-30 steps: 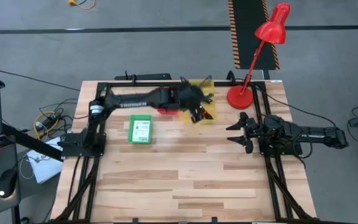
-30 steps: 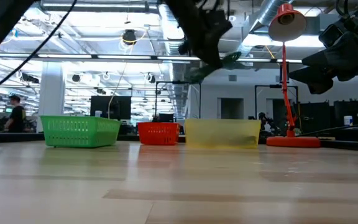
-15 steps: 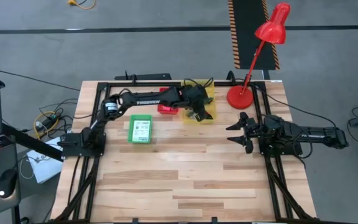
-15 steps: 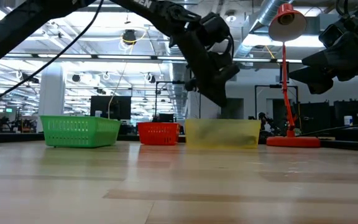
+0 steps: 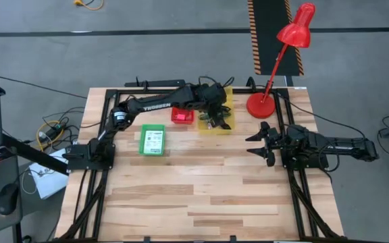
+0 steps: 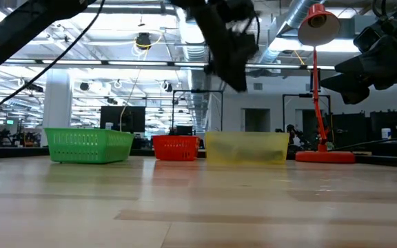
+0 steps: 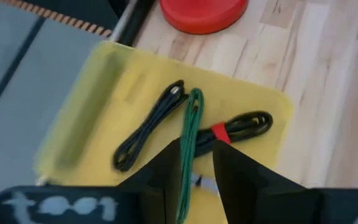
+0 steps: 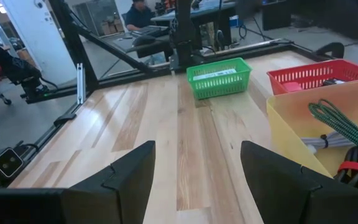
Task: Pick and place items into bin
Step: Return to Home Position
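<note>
Overhead, my left gripper [image 5: 215,111] hangs over the yellow bin [image 5: 227,127] at the tabletop's [image 5: 201,192] far edge. The red bin [image 5: 182,116] sits just beside it on one side and the lamp [image 5: 262,106] base on the other. The green bin [image 5: 152,141] lies nearer my left arm's base. My right gripper [image 5: 252,144] waits by the right frame rail [image 5: 301,196], with wide bare wood in front of it.

From table height, my left gripper [image 6: 229,48] is well above the yellow bin's [image 6: 247,148] rim, with clear air between them.

Past my left wrist, the fingers [image 7: 166,177] stand slightly apart and grip nothing. Below them the green cable [image 7: 192,121], a black cable [image 7: 148,130] and a red-banded black cable [image 7: 247,124] lie inside the bin.

Past my right wrist, the fingers [image 8: 129,177] are spread wide, holding nothing, and the wood runs open to the green bin [image 8: 219,78].
</note>
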Motion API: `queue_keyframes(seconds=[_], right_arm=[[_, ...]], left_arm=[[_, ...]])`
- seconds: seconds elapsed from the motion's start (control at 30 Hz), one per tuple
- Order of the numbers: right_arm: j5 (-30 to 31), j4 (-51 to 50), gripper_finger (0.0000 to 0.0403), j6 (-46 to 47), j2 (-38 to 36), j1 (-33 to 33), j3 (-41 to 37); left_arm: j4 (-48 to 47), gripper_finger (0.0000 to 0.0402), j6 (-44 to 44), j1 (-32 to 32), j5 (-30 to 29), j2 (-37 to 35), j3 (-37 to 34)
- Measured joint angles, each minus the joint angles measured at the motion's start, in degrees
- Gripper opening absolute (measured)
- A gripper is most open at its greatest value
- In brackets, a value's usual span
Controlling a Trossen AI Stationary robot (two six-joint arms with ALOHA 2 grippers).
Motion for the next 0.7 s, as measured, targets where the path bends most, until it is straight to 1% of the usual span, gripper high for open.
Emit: queue_keyframes(seconds=[0.07, 0.1, 0.13, 0.23, 0.27, 0.37, 0.43, 0.53, 0.63, 0.7], right_arm=[[0.00, 0.00, 0.0232, -0.01, -0.02, -0.01, 0.00], [0.00, 0.00, 0.0232, 0.00, 0.00, -0.01, 0.00], [0.00, 0.00, 0.0232, -0.01, 0.00, -0.02, 0.00], [0.02, 0.00, 0.0232, 0.00, 0.00, 0.00, 0.00], [0.00, 0.02, 0.0232, -0.02, -0.02, -0.02, 0.00], [0.00, 0.02, 0.0232, -0.01, -0.01, -0.02, 0.00], [-0.02, 0.03, 0.0232, 0.00, -0.04, 0.00, 0.00], [0.18, 0.00, 0.0232, 0.00, 0.02, -0.02, 0.00], [0.17, 0.00, 0.0232, 0.00, 0.00, -0.02, 0.00], [0.17, 0.00, 0.0232, -0.01, 0.00, -0.02, 0.00]], left_arm=[[-5.98, 0.0083, -0.06, -0.65, -1.61, 0.00, 6.07], [-7.92, 0.0083, 0.10, -1.16, -2.71, -0.07, 9.00], [-8.72, 0.0083, 0.65, -1.77, -4.07, -0.52, 10.47], [-4.19, 0.0083, 2.74, -4.19, -9.10, -6.27, 6.08], [-1.41, 0.0083, 3.74, -4.93, -11.26, -8.03, 5.17], [1.93, 0.0083, 6.40, -6.82, -15.22, -13.42, 3.13], [3.00, 0.0082, 6.91, -7.74, -15.51, -16.02, 2.23], [6.19, 0.0082, 7.00, -9.13, -14.06, -19.75, -0.88], [9.19, 0.0082, 6.88, -10.83, -13.97, -23.75, -6.33], [11.08, 0.0082, 6.39, -12.08, -14.73, -26.67, -11.67]])
